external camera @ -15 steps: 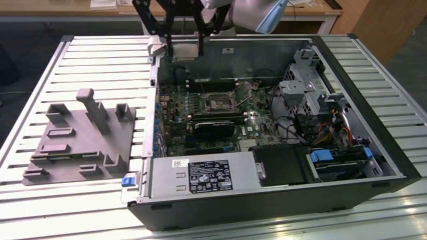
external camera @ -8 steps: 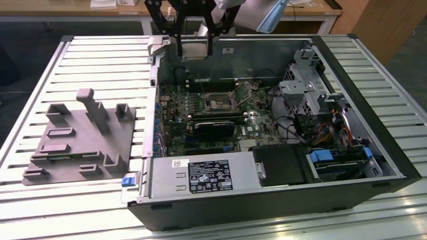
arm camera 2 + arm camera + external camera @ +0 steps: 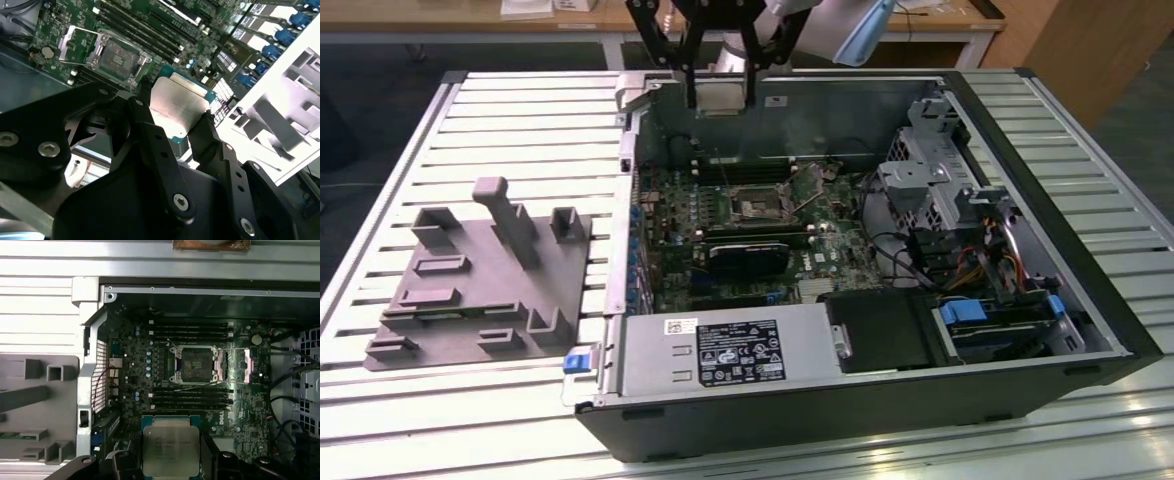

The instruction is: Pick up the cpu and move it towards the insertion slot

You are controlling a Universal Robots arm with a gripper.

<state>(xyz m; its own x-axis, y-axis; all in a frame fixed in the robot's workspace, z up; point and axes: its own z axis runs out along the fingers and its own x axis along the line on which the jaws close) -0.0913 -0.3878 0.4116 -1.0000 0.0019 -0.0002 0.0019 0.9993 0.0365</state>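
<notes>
Exterior view first: the arm hangs over the far edge of the open computer case (image 3: 1067, 300), which lies on its side on a slatted metal table (image 3: 400, 160). Its black gripper (image 3: 716, 95) is closed on the cpu (image 3: 718, 95), gripping the chip by two opposite edges, clear of the motherboard (image 3: 720, 240) below it. The insertion slot (image 3: 757, 203) sits further in on the board, between rows of long memory slots, apart from the chip. On the exterior view's left of the case stands the grey stepped fixture block (image 3: 480, 280).

From the second wrist view I can see the cpu (image 3: 177, 107) with its silvery top clamped between the dark fingers (image 3: 207, 135), and the socket (image 3: 115, 56) beyond it with its metal frame lifted. The first wrist view shows the cpu (image 3: 171, 450) held near the camera, the insertion slot (image 3: 194, 365) well ahead.
</notes>
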